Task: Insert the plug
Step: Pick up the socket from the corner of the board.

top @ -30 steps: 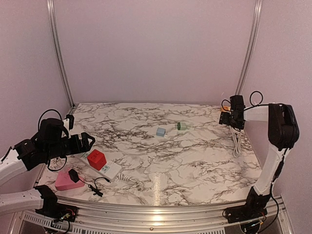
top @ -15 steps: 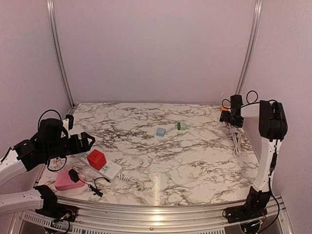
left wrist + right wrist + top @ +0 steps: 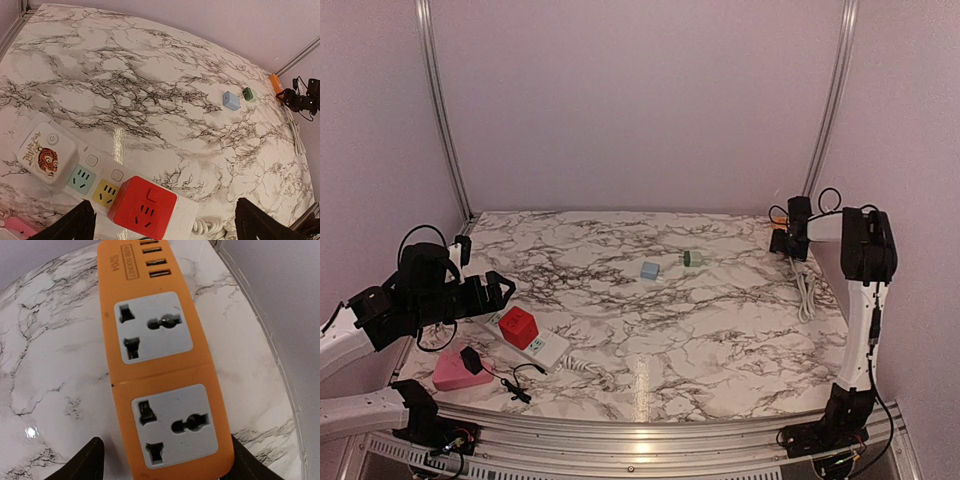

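Left arm [image 3: 415, 292] sits low, coming in from the left side, forearm about level, wrist aimed right. Left claw [image 3: 498, 288] is wide open, fingers [image 3: 70, 227] spread to the wrist view's bottom corners. Right arm [image 3: 866, 250] stands near vertical off its base, elbow high, forearm reaching left. Right claw [image 3: 783, 243] jaws are apart, fingers [image 3: 92, 457] not fully spread.

On the marble table [image 3: 720, 330] before me, a blue cube [image 3: 650, 270] and a green cube [image 3: 693, 258] sit near each other, not touching, toward the back. A pink box [image 3: 442, 375] lies at my near left corner.
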`<action>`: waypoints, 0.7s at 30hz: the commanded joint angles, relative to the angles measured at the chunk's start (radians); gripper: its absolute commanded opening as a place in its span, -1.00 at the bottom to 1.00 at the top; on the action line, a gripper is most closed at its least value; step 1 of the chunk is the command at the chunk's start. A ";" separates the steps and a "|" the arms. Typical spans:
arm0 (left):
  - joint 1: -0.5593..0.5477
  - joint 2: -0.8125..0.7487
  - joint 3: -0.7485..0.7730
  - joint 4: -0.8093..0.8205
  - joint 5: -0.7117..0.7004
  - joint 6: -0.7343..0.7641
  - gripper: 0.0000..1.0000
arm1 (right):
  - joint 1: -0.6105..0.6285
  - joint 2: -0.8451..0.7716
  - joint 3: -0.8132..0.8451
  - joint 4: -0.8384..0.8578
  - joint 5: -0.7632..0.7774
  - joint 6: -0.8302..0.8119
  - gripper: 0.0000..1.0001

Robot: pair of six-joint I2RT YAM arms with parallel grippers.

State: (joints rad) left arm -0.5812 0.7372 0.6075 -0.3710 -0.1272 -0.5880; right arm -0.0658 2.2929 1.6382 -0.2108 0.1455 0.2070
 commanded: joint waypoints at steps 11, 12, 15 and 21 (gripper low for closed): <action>0.004 0.008 -0.008 0.014 0.013 -0.005 0.98 | -0.001 -0.072 -0.080 0.096 -0.104 -0.066 -0.55; 0.004 0.009 -0.009 0.016 0.012 -0.007 0.98 | 0.003 -0.093 -0.105 0.108 -0.107 -0.063 -0.55; 0.004 0.013 -0.012 0.025 0.017 -0.008 0.98 | 0.015 -0.171 -0.191 0.142 -0.113 -0.044 -0.56; 0.004 0.034 -0.016 0.053 0.034 -0.012 0.98 | 0.062 -0.373 -0.383 0.201 -0.135 -0.012 -0.57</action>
State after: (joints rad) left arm -0.5812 0.7574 0.6022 -0.3607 -0.1120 -0.5949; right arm -0.0425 2.0731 1.3270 -0.0895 0.0341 0.1669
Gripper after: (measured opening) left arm 0.989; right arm 0.420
